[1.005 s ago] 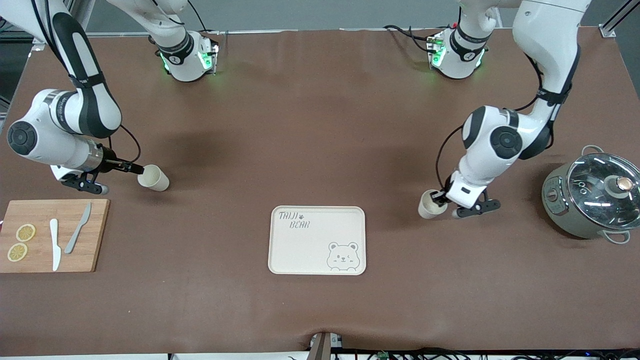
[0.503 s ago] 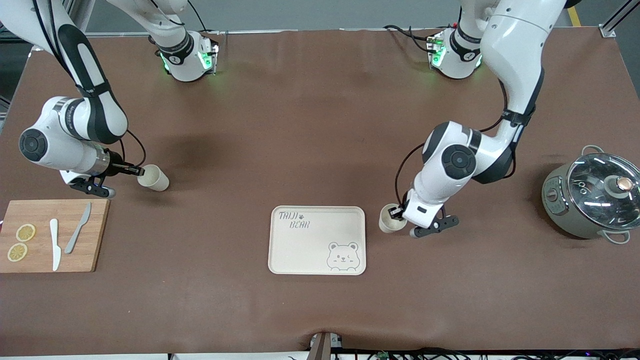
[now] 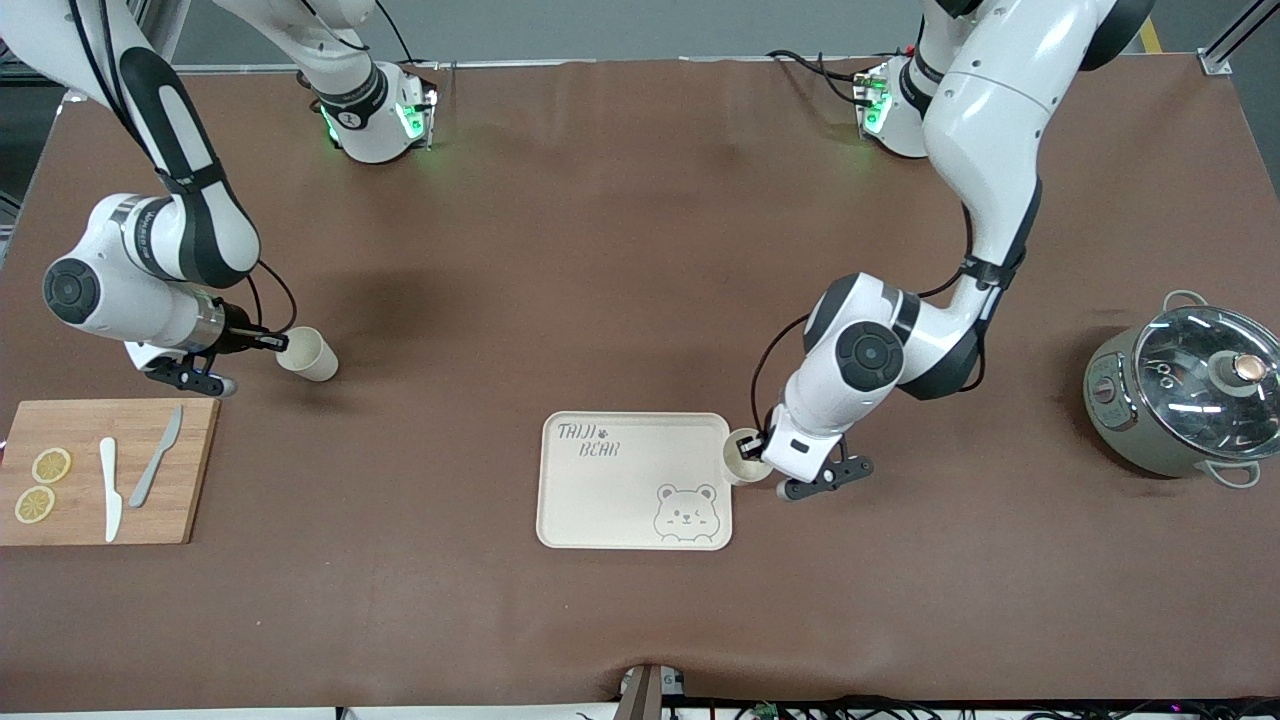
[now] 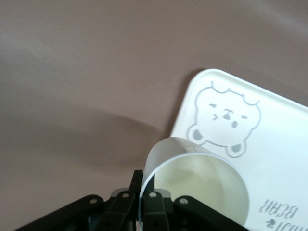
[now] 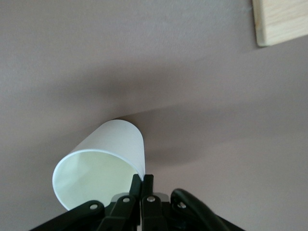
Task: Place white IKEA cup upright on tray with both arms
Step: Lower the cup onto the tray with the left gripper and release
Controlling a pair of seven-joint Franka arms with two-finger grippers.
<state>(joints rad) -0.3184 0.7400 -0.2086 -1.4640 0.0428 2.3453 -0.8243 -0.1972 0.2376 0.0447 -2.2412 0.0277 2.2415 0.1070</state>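
My left gripper [image 3: 752, 447] is bent low over the tray [image 3: 620, 500] edge, fingers pinching the rim of a white cup [image 3: 741, 457]. My right gripper [image 3: 272, 342] reaches sideways near the cutting board [image 3: 190, 470], fingers pinched on a second cup [image 3: 310, 354] standing on the desk [image 3: 600, 260]. Lidded pot [image 3: 1185, 400] sits on the left arm's side of the table.

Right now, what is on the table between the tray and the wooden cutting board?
Nothing. In the front view, only bare brown table lies between the tray and the wooden cutting board.
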